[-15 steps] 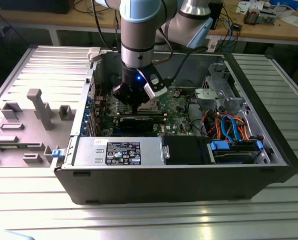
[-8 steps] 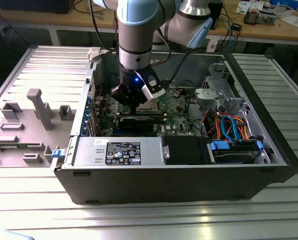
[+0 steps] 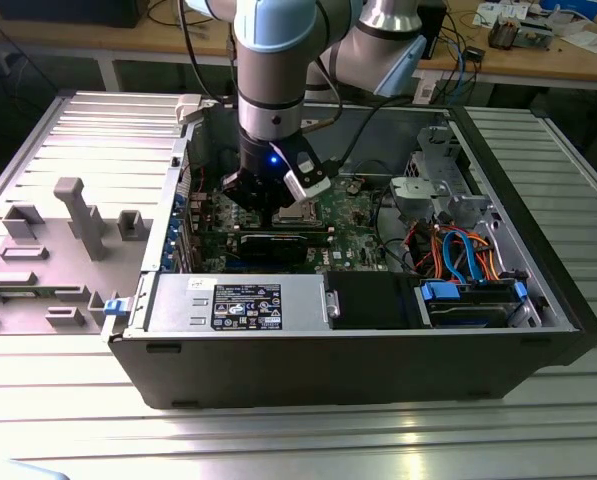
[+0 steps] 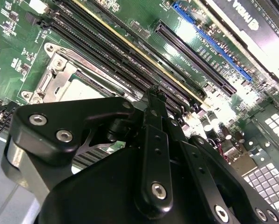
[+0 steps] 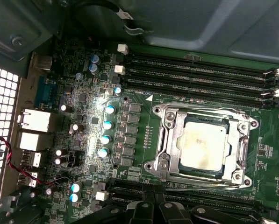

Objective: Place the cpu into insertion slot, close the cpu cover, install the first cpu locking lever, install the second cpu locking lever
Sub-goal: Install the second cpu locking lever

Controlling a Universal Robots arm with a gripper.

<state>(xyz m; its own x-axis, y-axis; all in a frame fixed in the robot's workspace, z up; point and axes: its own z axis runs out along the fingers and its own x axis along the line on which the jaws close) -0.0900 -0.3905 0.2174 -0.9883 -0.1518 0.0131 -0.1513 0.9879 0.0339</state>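
Workshop or robotics lab bench. I stand over an open computer case (image 3: 378,330) laid on its side on a ribbed aluminium table (image 3: 538,420). Grey moulded fixtures (image 3: 78,215) sit on the table toward the exterior view's left. Behind me run wooden workbenches (image 3: 518,62) littered with cables and small parts. In the first wrist view, the green circuit board (image 5: 83,154) is lit by a work light.
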